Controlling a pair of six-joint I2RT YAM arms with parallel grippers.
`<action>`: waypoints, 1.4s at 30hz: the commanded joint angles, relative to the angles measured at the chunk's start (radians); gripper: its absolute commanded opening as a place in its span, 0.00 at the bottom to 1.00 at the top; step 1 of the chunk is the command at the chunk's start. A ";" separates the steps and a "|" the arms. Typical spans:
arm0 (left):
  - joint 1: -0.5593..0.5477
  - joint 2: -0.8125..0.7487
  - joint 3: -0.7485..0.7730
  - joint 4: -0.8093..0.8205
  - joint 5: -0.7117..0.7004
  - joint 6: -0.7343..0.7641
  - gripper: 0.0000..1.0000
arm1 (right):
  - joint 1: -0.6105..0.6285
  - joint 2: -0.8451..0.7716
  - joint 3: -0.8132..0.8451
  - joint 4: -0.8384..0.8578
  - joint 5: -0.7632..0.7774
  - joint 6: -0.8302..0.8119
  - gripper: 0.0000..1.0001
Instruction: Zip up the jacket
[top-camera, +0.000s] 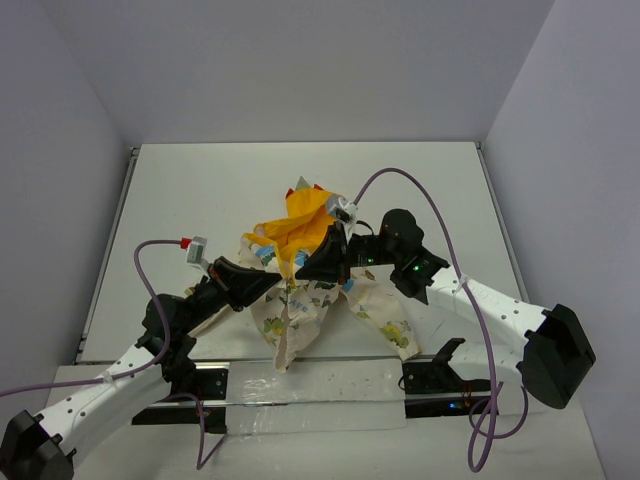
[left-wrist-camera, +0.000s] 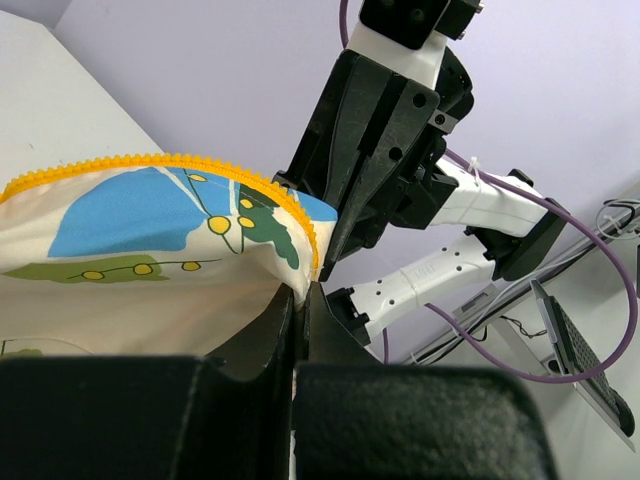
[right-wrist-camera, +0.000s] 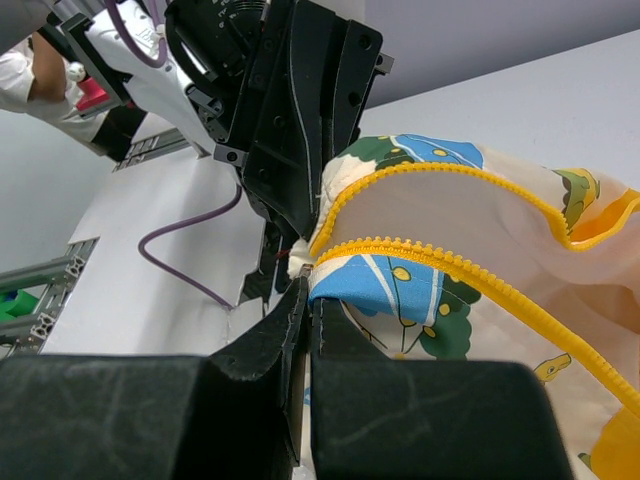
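The jacket (top-camera: 318, 290) is cream with cartoon prints and a yellow-orange lining, bunched at the table's middle and lifted between both arms. My left gripper (top-camera: 268, 283) is shut on the jacket's front edge beside the yellow zipper teeth (left-wrist-camera: 180, 162); the pinched cloth shows in the left wrist view (left-wrist-camera: 296, 288). My right gripper (top-camera: 318, 266) is shut on the other front edge near the zipper's bottom end, seen in the right wrist view (right-wrist-camera: 322, 266). The two grippers face each other, nearly touching. The yellow teeth (right-wrist-camera: 450, 262) run away toward the back. The slider is not seen.
The white table (top-camera: 200, 200) lies under the jacket, with a raised rim at left and right. Grey walls (top-camera: 300, 60) close the back and sides. Purple cables (top-camera: 400, 180) loop from each wrist. Arm bases (top-camera: 440, 375) sit at the near edge.
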 joint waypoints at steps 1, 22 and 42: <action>-0.001 0.007 0.000 0.053 0.003 0.010 0.00 | 0.011 -0.016 0.046 0.057 0.002 0.001 0.00; -0.003 0.013 0.003 0.059 0.030 0.008 0.00 | 0.014 0.002 0.069 0.076 0.013 0.006 0.00; -0.001 0.015 -0.022 0.087 0.107 -0.009 0.00 | 0.014 0.020 0.098 0.088 0.041 0.009 0.00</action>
